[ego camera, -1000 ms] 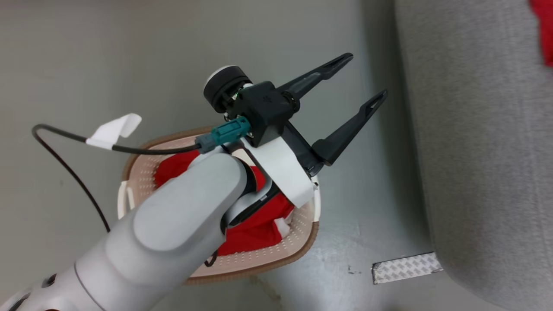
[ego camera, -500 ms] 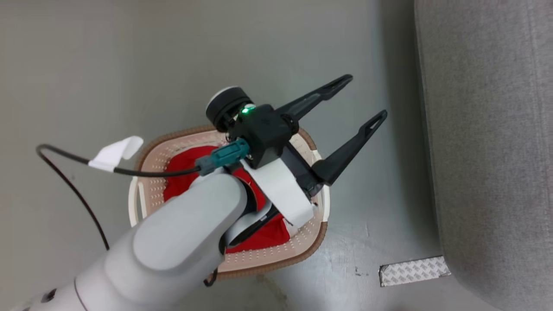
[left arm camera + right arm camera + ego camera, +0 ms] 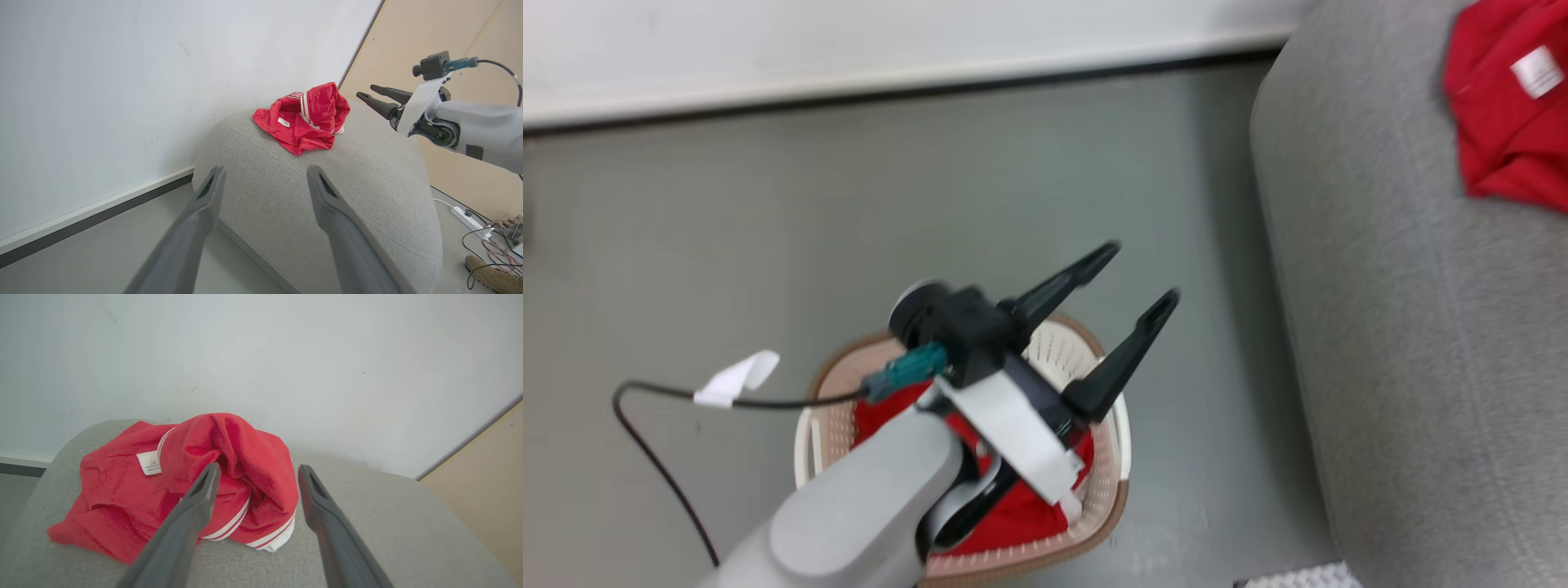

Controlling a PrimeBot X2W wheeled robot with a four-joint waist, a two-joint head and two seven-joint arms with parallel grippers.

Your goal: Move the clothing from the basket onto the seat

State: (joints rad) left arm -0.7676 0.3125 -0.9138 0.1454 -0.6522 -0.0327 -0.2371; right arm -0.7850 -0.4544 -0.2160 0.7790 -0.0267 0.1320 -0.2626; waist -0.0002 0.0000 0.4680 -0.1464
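Observation:
The oval cream basket with a brown rim stands on the grey floor, left of the seat. Red clothing lies inside it, partly hidden by my left arm. My left gripper hovers open and empty above the basket's far rim, fingers pointing toward the seat. Another red garment with white stripes lies crumpled on the seat's top, also seen as clothing and clothing. My right gripper is open in front of that garment, holding nothing; it appears again as the right gripper.
A white wall with a dark baseboard runs behind the basket and seat. A black cable with a white tag trails from my left wrist. A power strip, loose wires and a shoe lie on the floor beyond the seat.
The head camera has swung up, so the wall's base and the garment on the seat have come into view. My left gripper stays open over the basket.

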